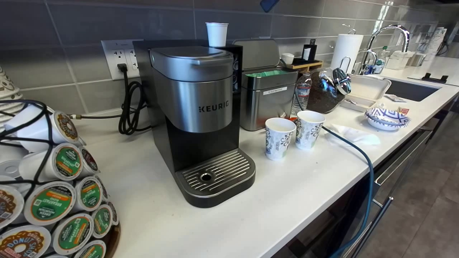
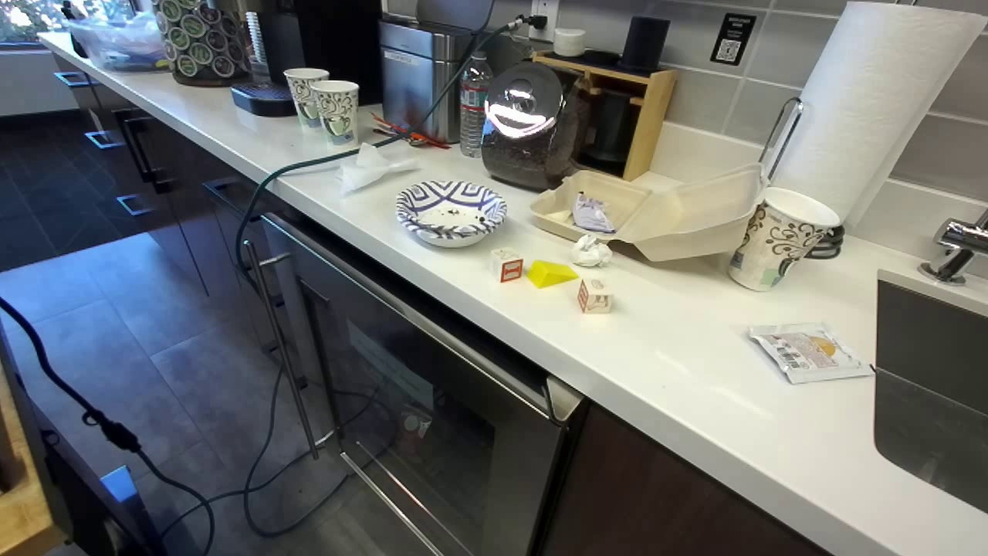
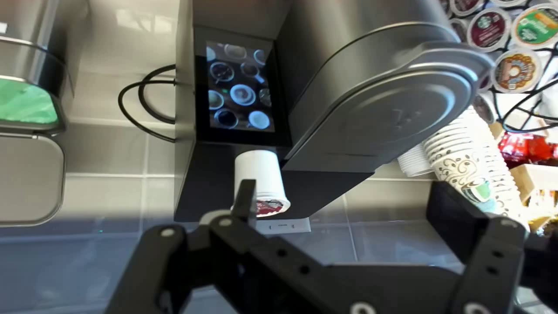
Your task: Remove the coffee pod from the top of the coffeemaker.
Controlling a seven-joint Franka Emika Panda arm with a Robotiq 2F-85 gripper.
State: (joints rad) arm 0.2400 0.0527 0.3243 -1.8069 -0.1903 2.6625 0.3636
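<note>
The white coffee pod [image 1: 217,34] stands on the black rear top of the Keurig coffeemaker [image 1: 200,102]. In the wrist view the pod [image 3: 258,172] shows its white side and part of a dark red lid. The coffeemaker's grey lid [image 3: 392,113] and its screen lie beside it. My gripper [image 3: 348,203] is open, with nothing between its fingers. The left finger overlaps part of the pod in the wrist view; I cannot tell if they touch. A dark blue shape [image 1: 268,4] at the top edge may be part of my arm. The coffeemaker's dark side [image 2: 336,54] is partly cut off.
A wire rack of coffee pods [image 1: 50,200] stands beside the coffeemaker. A steel bin [image 1: 269,102], two paper cups [image 1: 279,139] and a bottle [image 1: 304,91] stand on its far side. Stacked cups [image 3: 462,168] are behind the right finger. A cable [image 1: 369,179] crosses the counter edge.
</note>
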